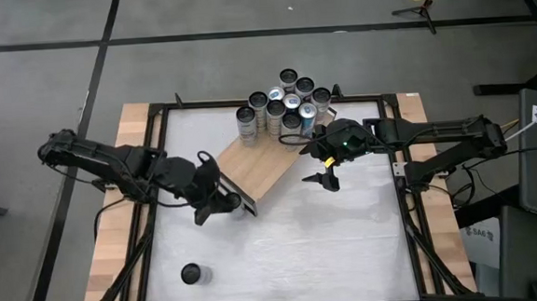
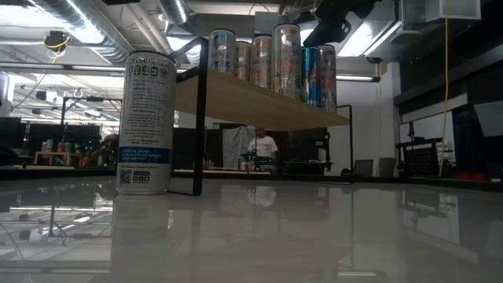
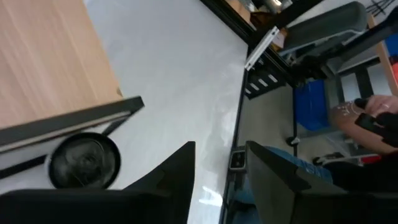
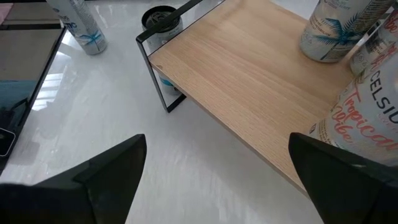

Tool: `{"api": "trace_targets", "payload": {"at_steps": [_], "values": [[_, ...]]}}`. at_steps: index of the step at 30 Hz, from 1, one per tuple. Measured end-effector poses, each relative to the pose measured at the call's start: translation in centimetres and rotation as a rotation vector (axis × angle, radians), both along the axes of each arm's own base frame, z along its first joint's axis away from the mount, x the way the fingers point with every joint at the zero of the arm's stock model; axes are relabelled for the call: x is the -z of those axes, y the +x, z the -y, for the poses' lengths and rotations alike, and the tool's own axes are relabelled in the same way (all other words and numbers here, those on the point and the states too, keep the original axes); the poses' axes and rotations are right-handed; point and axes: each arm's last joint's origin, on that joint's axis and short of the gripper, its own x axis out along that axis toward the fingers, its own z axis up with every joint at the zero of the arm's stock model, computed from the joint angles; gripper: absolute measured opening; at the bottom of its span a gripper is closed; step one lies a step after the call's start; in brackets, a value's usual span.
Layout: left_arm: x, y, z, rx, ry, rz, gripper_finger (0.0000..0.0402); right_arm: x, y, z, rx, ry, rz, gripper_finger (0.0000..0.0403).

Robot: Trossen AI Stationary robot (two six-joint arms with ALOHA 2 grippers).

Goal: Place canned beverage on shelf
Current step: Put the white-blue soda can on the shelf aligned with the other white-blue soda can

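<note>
The shelf (image 1: 260,165) (image 4: 249,81) stands slantwise on the white table, with several cans (image 1: 284,103) (image 2: 271,55) upright on its far end. One dark-topped can (image 1: 246,206) (image 3: 84,162) (image 4: 160,18) stands on the table just outside the black frame at the shelf's near left end. Another can (image 1: 191,274) (image 2: 145,122) stands alone near the table's front left. My left gripper (image 1: 223,207) (image 3: 221,180) hovers beside the can at the frame, open by a narrow gap with nothing in it. My right gripper (image 1: 326,178) (image 4: 224,180) hangs wide open above the shelf's right edge.
Black frame rails (image 1: 403,189) border the table, with wooden strips (image 1: 114,225) outside them. A person's hand (image 3: 373,112) shows beyond the table's edge, and a person (image 2: 263,145) stands far back in the room. Bare white tabletop (image 1: 331,249) lies toward the front right.
</note>
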Motion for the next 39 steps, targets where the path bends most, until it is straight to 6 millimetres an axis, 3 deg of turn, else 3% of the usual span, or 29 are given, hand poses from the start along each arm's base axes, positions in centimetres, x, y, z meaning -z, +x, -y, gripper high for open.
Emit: {"api": "trace_targets", "payload": {"at_steps": [5,16,20,29,39], "values": [[0.0,-0.1,0.4,0.017,0.003,0.001,0.0177,0.0,0.0,0.0,0.0,0.0,0.0,0.0388],[0.3,-0.5,1.0,0.025,0.101,-0.008,0.0336,0.0,0.0,0.0,0.0,0.0,0.0,0.0388],[0.4,-0.7,1.2,0.038,0.063,-0.037,0.0374,0.0,0.0,0.0,0.0,0.0,0.0,0.0388],[0.4,-1.3,2.7,0.059,-0.037,-0.07,0.0383,0.0,0.0,0.0,0.0,0.0,0.0,0.0388],[1.2,-3.4,6.9,0.012,-0.219,-0.223,0.0383,0.0,0.0,0.0,0.0,0.0,0.0,0.0388]]}}
